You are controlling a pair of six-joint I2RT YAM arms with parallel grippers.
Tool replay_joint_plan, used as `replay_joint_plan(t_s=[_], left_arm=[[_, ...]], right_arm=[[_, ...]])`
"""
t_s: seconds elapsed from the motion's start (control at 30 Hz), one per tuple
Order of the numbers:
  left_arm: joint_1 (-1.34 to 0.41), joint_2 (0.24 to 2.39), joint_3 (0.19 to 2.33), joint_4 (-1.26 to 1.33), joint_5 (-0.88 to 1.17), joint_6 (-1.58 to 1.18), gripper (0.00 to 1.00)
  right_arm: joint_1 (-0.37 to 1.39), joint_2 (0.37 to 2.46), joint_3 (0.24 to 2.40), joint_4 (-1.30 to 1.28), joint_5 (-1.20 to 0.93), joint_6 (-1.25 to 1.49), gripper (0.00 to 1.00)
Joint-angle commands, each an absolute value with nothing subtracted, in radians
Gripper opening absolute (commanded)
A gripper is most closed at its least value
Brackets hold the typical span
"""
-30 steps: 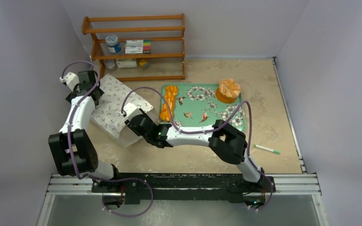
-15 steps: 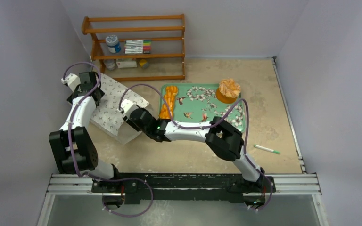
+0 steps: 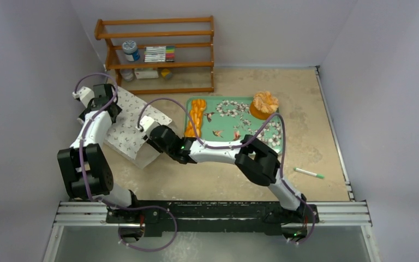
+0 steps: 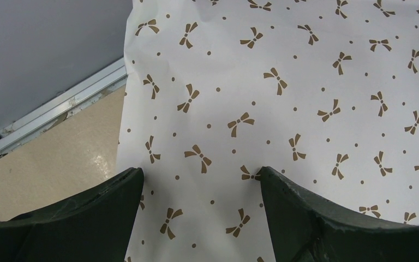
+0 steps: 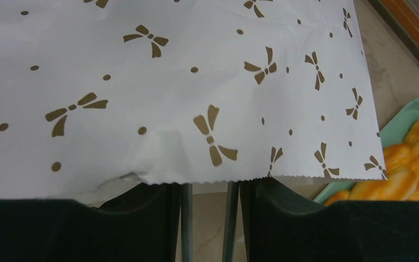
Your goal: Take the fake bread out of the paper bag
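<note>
A sandy, speckled worktop (image 3: 305, 98) carries four things: a white paper bag (image 3: 128, 123) printed with brown bows at left, a green floral tray (image 3: 225, 124) just beside it at centre, a green-capped pen (image 3: 309, 173) toward the right edge, and a wooden rack (image 3: 155, 24) along the back wall.

I can read no words, numbers or brand names anywhere here. The paper bag (image 4: 305, 82) in front of me carries only small brown bow-like motifs and dots, no letters. Whatever is printed on the jar (image 3: 131, 51) and the pack of markers (image 3: 159, 53) on the shelf (image 3: 155, 22) is too small to read.
</note>
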State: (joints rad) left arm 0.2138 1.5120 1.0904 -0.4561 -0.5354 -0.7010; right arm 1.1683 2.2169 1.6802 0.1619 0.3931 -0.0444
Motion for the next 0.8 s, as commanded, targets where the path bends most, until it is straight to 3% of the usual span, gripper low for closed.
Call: replay_joint_plan(t_s=[0.0, 0.37, 0.77], left_arm=[[0.219, 1.537, 1.116, -0.43, -0.538, -0.738, 0.78], [0.221, 1.559, 1.133, -0.425, -0.547, -0.75, 0.78], [0.21, 1.604, 1.174, -0.412, -0.53, -0.778, 0.78]], right_arm=[[1.163, 2.101, 1.616, 0.202, 0.383, 0.018, 0.0], [1.165, 1.911, 1.405, 0.262, 0.429, 0.089, 0.0], [1.227, 1.747, 1.256, 0.154, 0.43, 0.183, 0.0]])
